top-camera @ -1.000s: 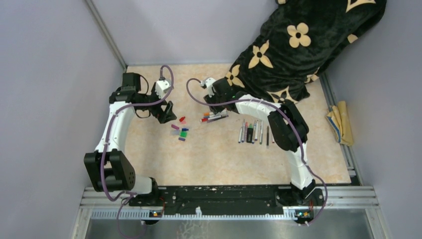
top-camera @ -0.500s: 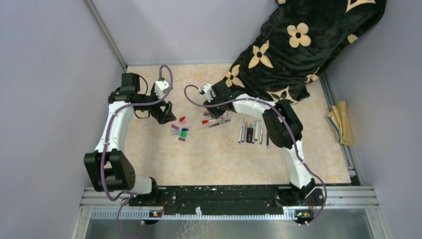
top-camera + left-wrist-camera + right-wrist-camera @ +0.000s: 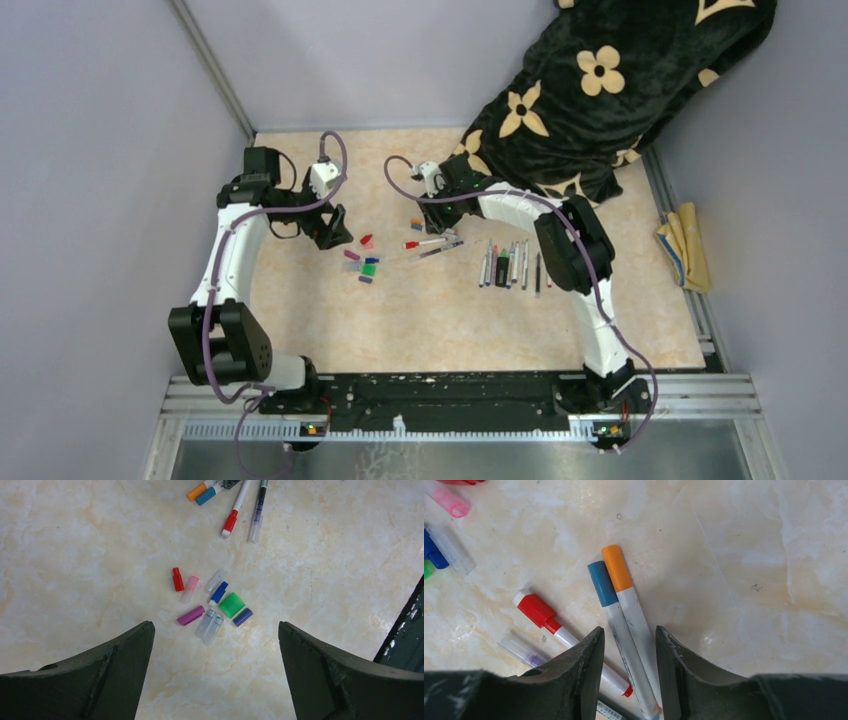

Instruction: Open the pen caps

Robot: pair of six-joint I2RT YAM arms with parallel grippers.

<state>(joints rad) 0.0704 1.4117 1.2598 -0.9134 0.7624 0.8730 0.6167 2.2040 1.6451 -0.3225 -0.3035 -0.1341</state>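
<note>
Scene: two arms over a marbled counter (image 3: 450, 330), pens and loose caps scattered between them.
Right tool: the right tool (image 3: 629, 630) is half-closed astride two pens lying side by side — a blue-capped pen (image 3: 616, 625) and an orange-capped pen (image 3: 631, 610); whether it pinches them or only brackets them cannot be told.
Key relation: both barrels run lengthwise through the gap between the fingers, and both caps lie beyond the fingertips, on the left arm's side.
Left tool: the left tool (image 3: 335, 228) is spread wide and holds nothing, hovering above the loose caps (image 3: 215, 605).
Nearer arm: the right, already on the barrels; the left looks better placed for the cap ends.
Also capped: a red-capped pen (image 3: 554, 625) just beside the pair.
Writing: tiny print on one barrel, too small to read — no brand legible.
</note>
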